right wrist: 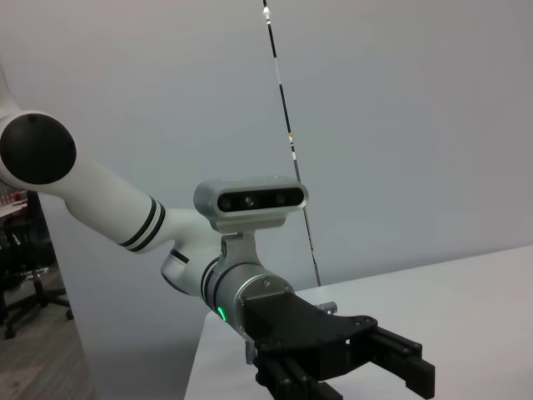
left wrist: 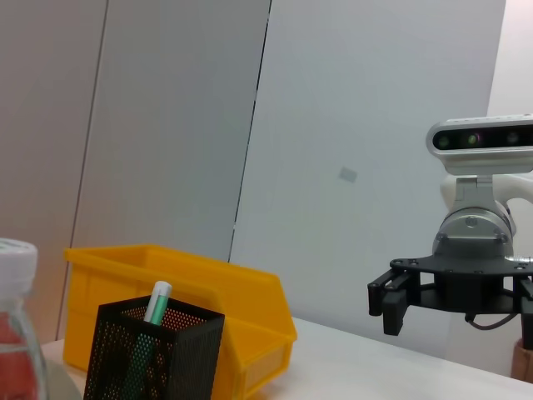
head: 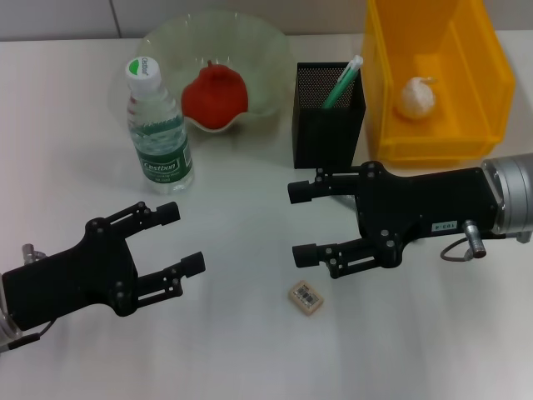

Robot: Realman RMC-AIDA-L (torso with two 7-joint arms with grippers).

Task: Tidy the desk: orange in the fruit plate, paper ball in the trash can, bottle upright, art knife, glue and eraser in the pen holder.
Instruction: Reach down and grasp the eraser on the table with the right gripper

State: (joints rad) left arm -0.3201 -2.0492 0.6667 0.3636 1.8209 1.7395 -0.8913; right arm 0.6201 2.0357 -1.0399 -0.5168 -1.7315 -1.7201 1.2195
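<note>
A: Where are the grippers seen?

B: Both are seen above the white bench [head: 241, 350] in the head view. The left gripper [head: 185, 238] is held low on the left side, with its fingers spread wide, and nothing is held between them. The right gripper [head: 301, 222] is held in front of the holder [head: 326, 117], also wide open and empty. The eraser [head: 306, 297] is seen lying flat on the bench, just below the lower finger of the right gripper and not touched by it.

A: And the other things?

B: The bottle [head: 156, 129] is seen standing upright, with a white cap, just beside the plate [head: 166, 42]. The orange [head: 215, 95] is already placed in the plate. The paper ball [head: 415, 97] is seen inside the yellow bin [head: 491, 75], which is just beside the holder. One green pen-like thing [head: 343, 82] is leaned inside the holder; whether it is the knife or the glue cannot be told.

A: What is shown by the wrist views?

B: In the left wrist view the holder [left wrist: 154, 354], the bin [left wrist: 250, 325] and the right gripper [left wrist: 454, 304] are seen. In the right wrist view the left gripper [right wrist: 358, 362] is seen at the end of its white arm [right wrist: 100, 200].
</note>
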